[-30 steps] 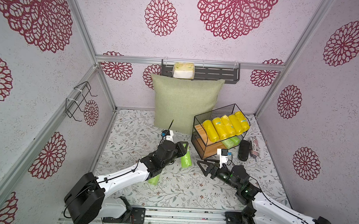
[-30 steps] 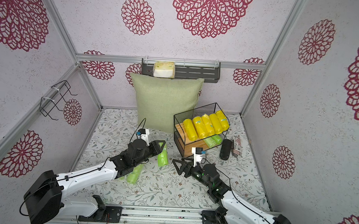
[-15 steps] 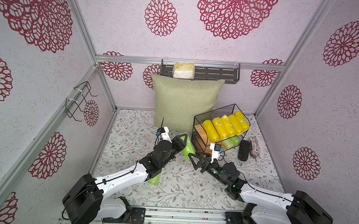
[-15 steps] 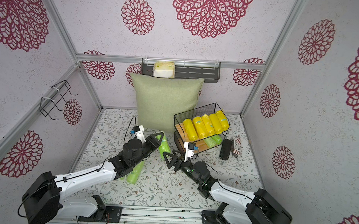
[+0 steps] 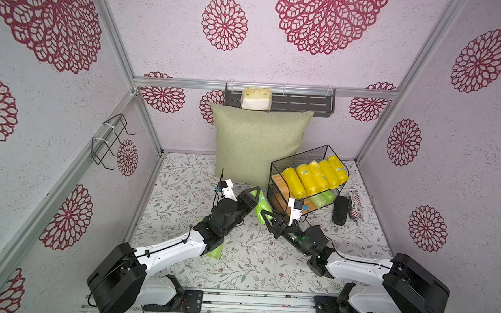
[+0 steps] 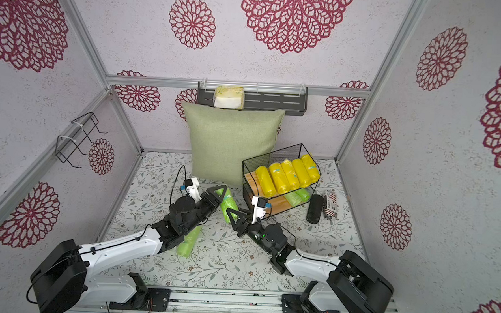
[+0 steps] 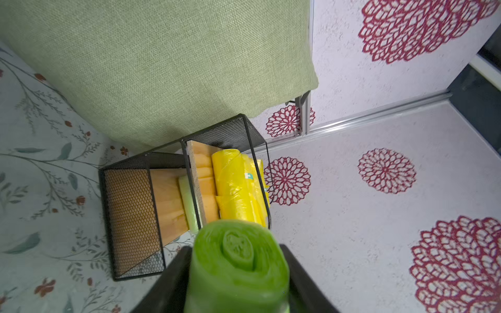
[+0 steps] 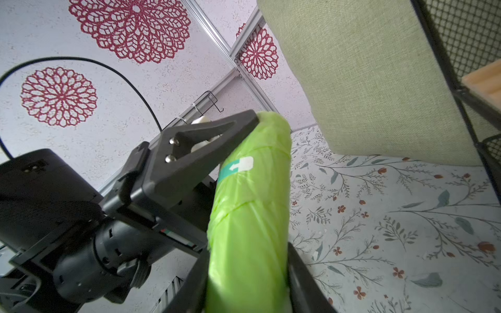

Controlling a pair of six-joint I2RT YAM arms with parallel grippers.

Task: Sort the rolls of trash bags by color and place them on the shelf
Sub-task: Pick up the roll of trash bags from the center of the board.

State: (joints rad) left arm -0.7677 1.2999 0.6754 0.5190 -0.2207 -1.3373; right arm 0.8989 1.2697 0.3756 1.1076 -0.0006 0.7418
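Currently on my screens, item by item.

Held roll [image 5: 262, 208]: light green with a teal sticker, tilted and clear of the table [image 5: 183, 189]. It is just beside the shelf [image 5: 308, 158] at its near corner, not touching it. Both arms meet on it.

Right gripper [image 5: 269, 215]: clamped on the lower part of that roll. My right wrist view shows a finger tight against either side of the roll [image 8: 249, 216].

Left gripper [image 5: 257, 194]: its fingers flank the upper end of the same roll [image 7: 238, 260]. Whether they squeeze or only lie alongside, I cannot tell.

Shelf, upper board: five yellow rolls [image 5: 313, 178], side by side and touching.

Shelf, lower board: green rolls [image 6: 297, 196], two as far as I can count, toward the end away from the arms.

Loose green roll [image 6: 190, 242]: lying on the table, partly under the left arm.

Other stock:
- cushion [image 5: 258, 146], leaning on the back wall behind the shelf
- wall rack [image 5: 305, 101], carrying a pale packet [image 5: 256, 98]
- wire holder [image 5: 111, 141], on the side wall
- black case [image 5: 340, 210] and striped packet [image 5: 355, 205], on the table just beside the shelf
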